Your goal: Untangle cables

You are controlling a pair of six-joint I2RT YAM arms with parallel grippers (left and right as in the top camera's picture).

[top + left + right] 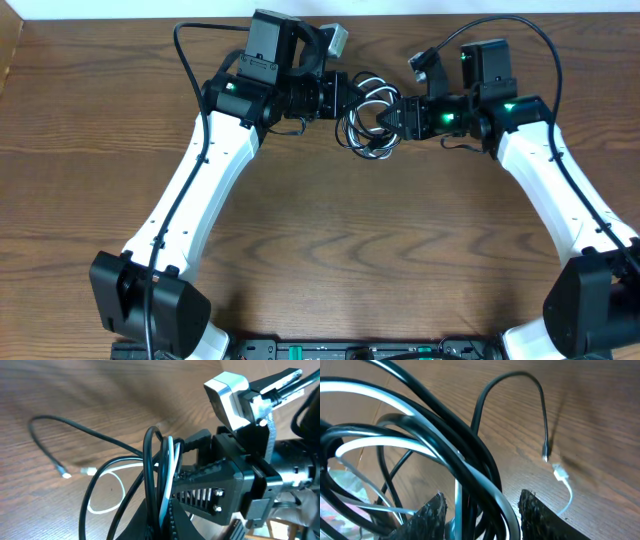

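cables (370,118): black and white loops bunched between both arms, far side of table (330,240) | left gripper (352,98): clamped on bundle | right gripper (395,116): loops between fingers (grip unclear) | plug ends (551,461) lie free on wood

Black cable (148,467) and white cable (168,472), thin, looped together in one bundle. Raised off the tabletop. Plug ends trailing loose, near each other.

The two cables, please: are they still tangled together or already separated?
Still tangled. The black cable and white cable loop together in one bundle between the left gripper and right gripper.
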